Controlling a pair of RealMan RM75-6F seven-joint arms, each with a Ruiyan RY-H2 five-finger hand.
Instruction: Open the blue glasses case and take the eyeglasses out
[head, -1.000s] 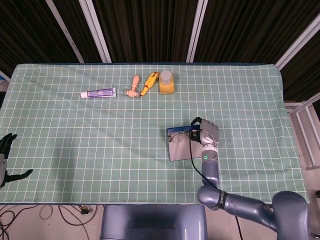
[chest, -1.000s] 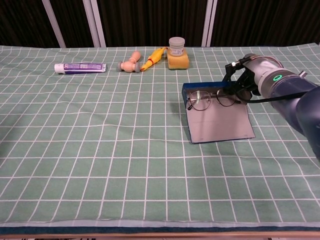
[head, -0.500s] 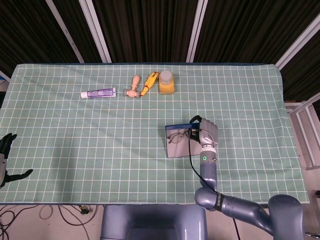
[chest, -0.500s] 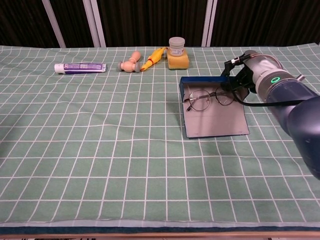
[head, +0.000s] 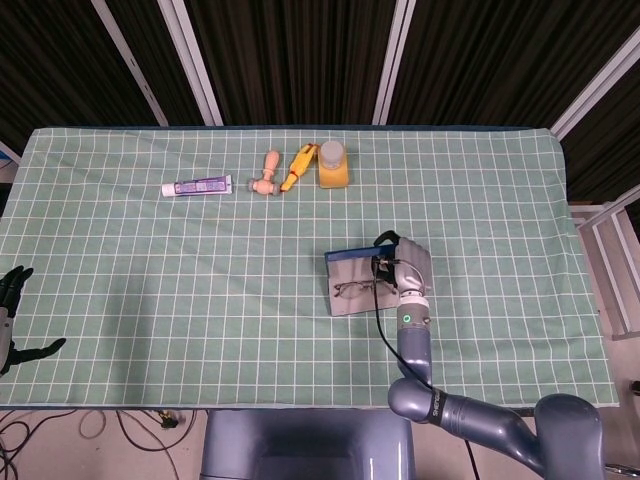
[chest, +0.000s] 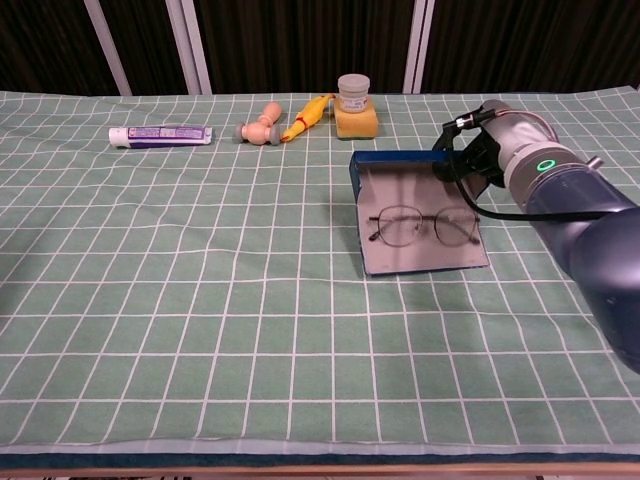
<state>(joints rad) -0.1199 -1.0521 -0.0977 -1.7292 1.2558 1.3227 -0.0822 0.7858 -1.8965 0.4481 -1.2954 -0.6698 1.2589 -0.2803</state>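
The blue glasses case (chest: 400, 159) is held up open, tilted toward me, right of the table's middle, grey lining (chest: 420, 255) facing up and its blue back wall standing. The eyeglasses (chest: 422, 226) lie flat on the lining, lenses side by side, apart from the hand. My right hand (chest: 487, 152) sits at the case's back right corner, its dark fingers (chest: 455, 163) curled against the rim; they grip it. From the head view the case (head: 345, 257), the eyeglasses (head: 355, 288) and the right hand (head: 405, 265) show too. My left hand (head: 10, 300) hangs off the table's left edge, fingers apart, empty.
Along the far side lie a toothpaste tube (chest: 160, 134), a wooden peg toy (chest: 258, 128), a yellow toy (chest: 307, 118) and a jar on a yellow sponge (chest: 354, 108). The green checked cloth (chest: 200, 300) covers the table.
The eyeglasses left the right hand's fingers and dropped onto the lining, nearer me. The case and the right hand shifted a little to the left.
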